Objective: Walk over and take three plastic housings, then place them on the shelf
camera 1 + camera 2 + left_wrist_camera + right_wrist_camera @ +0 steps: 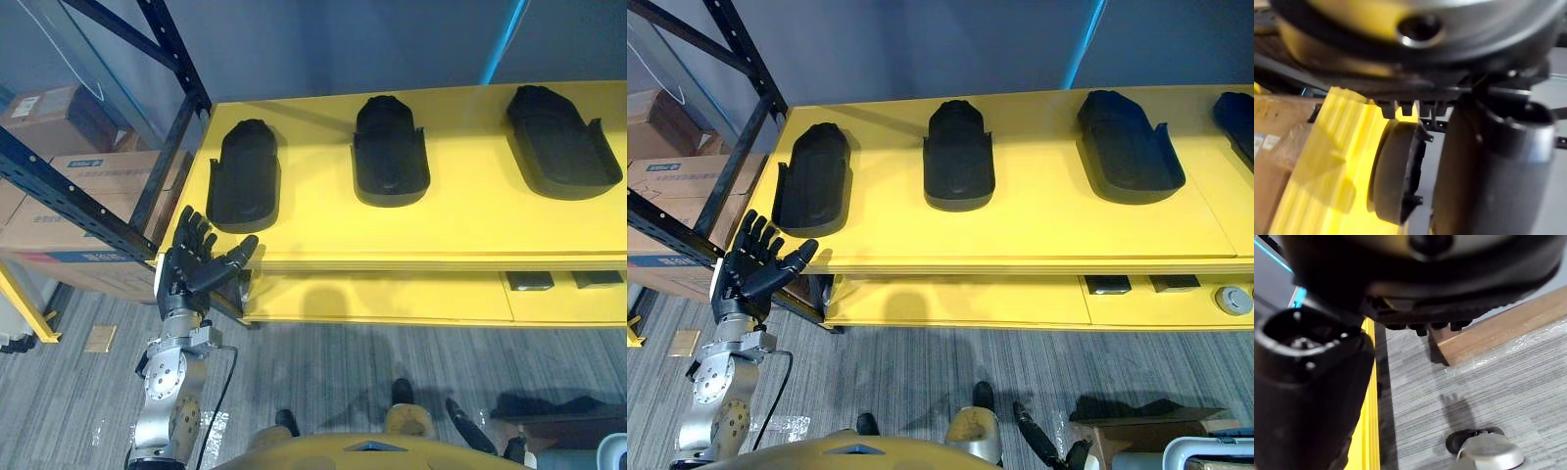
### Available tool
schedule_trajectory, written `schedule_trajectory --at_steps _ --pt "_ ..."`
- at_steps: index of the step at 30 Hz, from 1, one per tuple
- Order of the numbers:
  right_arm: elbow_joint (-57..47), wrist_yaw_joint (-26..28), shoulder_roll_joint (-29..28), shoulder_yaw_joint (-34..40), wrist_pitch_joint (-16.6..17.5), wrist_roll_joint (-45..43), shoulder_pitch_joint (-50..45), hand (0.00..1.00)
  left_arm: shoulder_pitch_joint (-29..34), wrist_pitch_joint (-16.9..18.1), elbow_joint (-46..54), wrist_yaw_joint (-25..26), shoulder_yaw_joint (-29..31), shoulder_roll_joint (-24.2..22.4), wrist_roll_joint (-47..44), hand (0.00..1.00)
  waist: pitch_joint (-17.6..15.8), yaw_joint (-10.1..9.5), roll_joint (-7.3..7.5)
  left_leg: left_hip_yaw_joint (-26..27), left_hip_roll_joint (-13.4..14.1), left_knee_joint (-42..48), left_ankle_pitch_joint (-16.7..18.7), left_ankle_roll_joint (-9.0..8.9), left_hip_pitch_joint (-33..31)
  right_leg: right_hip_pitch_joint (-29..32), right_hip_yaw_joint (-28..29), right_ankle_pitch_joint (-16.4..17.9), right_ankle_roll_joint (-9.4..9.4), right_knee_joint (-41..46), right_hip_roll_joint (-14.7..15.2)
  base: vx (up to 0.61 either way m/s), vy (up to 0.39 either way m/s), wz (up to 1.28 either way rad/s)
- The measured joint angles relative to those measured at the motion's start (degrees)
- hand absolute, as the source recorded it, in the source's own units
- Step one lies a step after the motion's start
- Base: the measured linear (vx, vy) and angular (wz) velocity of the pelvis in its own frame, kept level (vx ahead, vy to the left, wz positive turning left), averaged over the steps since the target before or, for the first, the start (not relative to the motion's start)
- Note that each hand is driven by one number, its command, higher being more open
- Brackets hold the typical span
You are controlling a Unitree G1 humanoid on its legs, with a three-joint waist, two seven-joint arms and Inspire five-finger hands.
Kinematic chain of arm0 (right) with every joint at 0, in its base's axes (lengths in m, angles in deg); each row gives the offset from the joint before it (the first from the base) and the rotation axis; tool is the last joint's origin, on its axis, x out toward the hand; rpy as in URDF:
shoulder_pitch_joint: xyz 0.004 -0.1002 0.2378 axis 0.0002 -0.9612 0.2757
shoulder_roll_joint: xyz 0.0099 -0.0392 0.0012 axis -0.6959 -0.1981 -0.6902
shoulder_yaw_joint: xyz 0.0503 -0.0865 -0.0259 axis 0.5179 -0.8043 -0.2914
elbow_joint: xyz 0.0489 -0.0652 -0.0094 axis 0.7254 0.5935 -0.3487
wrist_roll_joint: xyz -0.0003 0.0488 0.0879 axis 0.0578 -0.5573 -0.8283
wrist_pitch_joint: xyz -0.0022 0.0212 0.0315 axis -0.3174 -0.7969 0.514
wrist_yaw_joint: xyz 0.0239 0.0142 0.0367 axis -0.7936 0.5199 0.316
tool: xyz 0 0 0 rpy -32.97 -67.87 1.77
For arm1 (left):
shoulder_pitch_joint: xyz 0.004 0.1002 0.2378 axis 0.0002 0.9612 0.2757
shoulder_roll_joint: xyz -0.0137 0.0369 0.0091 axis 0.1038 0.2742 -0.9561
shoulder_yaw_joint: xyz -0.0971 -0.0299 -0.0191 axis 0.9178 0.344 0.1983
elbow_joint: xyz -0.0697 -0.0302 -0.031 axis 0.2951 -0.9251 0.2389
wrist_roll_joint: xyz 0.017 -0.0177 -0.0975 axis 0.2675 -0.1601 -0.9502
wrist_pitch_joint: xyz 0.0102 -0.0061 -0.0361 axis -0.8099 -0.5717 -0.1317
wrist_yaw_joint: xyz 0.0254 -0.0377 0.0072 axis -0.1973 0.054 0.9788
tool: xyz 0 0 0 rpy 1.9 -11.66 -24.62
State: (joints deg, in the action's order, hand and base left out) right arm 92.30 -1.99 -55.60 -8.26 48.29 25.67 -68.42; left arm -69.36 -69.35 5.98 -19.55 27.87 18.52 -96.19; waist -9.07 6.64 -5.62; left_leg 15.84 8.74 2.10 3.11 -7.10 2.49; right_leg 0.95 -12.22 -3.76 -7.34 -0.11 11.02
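Left hand (186,269): spread wide, empty, raised at the yellow worktop (460,220) edge; nearest housing (244,176) just beyond it, apparently positioned for reaching.

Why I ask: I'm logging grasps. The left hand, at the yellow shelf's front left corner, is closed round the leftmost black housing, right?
No. The left hand is at the front left corner of the yellow shelf, but it is open, holding nothing; the leftmost black housing lies on the shelf apart from it, as the left eye view shows.
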Motion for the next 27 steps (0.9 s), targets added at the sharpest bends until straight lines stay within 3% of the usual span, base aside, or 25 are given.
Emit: schedule_trajectory --at_steps 3,6,11,16,18,21,23,25,27 --pt "0.00 0.05 -0.01 0.13 0.01 0.00 -0.02 1.00 -0.23 1.05 0.68 3.83 1.69 -0.49 5.50 1.00 -0.17 -0.12 0.01 -0.09 -0.02 0.04 0.17 -0.03 -0.03 0.00 -0.02 0.14 -0.16 0.16 0.05 0.00 0.000 0.00" --pt "-0.05 0.12 -0.04 1.02 0.01 -0.01 -0.31 1.00 1.70 5.61 4.34 2.51 4.54 -2.22 5.13 1.00 -1.16 -0.24 -0.15 -0.54 -0.10 0.83 0.93 0.04 -0.07 -0.11 -0.07 1.00 -0.47 1.31 0.36 0.01 0.004 0.06" --pt "-0.04 0.12 -0.94 1.05 0.00 -0.04 -1.42 1.00 6.06 13.82 15.65 -5.17 5.59 -5.02 0.56 1.00 -1.29 -1.63 -0.48 -1.67 -0.18 0.77 0.86 0.00 -0.03 -0.79 -1.33 1.68 -0.61 1.48 0.54 0.04 -0.002 0.11" --pt "-1.05 0.58 -1.74 0.76 0.03 -0.01 -0.75 1.00 6.18 15.26 18.15 -17.21 5.35 -6.39 -9.06 1.00 -1.15 -1.98 -0.65 -2.77 -0.18 0.77 0.86 0.00 0.47 -2.21 -2.54 2.05 -0.73 1.34 0.57 0.02 -0.010 0.13" --pt "-0.98 0.59 -1.76 0.16 0.00 -0.03 -0.63 1.00 6.18 13.95 18.01 -21.14 3.54 -6.69 -12.46 1.00 -1.18 -2.28 -0.52 -2.90 -0.19 0.81 0.87 0.00 0.62 -2.63 -2.77 2.06 -0.74 1.19 0.58 -0.01 -0.003 0.06" --pt "-0.92 0.53 -1.57 -1.40 -0.74 -0.11 -0.45 1.00 6.14 8.88 16.26 -26.72 -0.03 -6.23 -15.40 1.00 -1.10 -2.68 -0.23 -3.23 -0.18 0.85 0.86 0.00 0.89 -3.18 -3.14 2.02 -0.75 1.04 0.61 -0.02 -0.003 0.05" --pt "-0.91 0.52 -1.09 -1.94 -1.20 -0.19 -0.01 1.00 6.15 4.42 13.82 -28.31 -2.32 -5.38 -17.77 1.00 -1.06 -2.68 -0.20 -3.31 -0.19 0.91 0.85 -0.01 0.84 -3.18 -3.27 1.98 -0.78 1.01 0.65 0.00 0.000 0.00" --pt "-0.90 0.45 -0.41 -2.60 -2.24 -0.28 0.70 1.00 6.17 -3.37 9.89 -29.44 -5.01 -4.06 -21.36 1.00 -1.07 -2.50 -0.14 -3.48 -0.19 1.14 0.83 -0.03 0.27 -2.82 -3.59 1.98 -0.78 0.93 0.71 -0.01 -0.002 0.02" --pt "-0.90 0.43 0.00 -3.14 -2.71 -0.51 1.14 1.00 6.19 -6.20 7.53 -29.56 -6.77 -3.40 -21.65 1.00 -0.97 -2.29 -0.24 -3.77 -0.21 1.40 0.77 -0.01 -0.54 -2.24 -3.96 1.96 -0.79 0.94 0.78 0.00 -0.005 0.10"
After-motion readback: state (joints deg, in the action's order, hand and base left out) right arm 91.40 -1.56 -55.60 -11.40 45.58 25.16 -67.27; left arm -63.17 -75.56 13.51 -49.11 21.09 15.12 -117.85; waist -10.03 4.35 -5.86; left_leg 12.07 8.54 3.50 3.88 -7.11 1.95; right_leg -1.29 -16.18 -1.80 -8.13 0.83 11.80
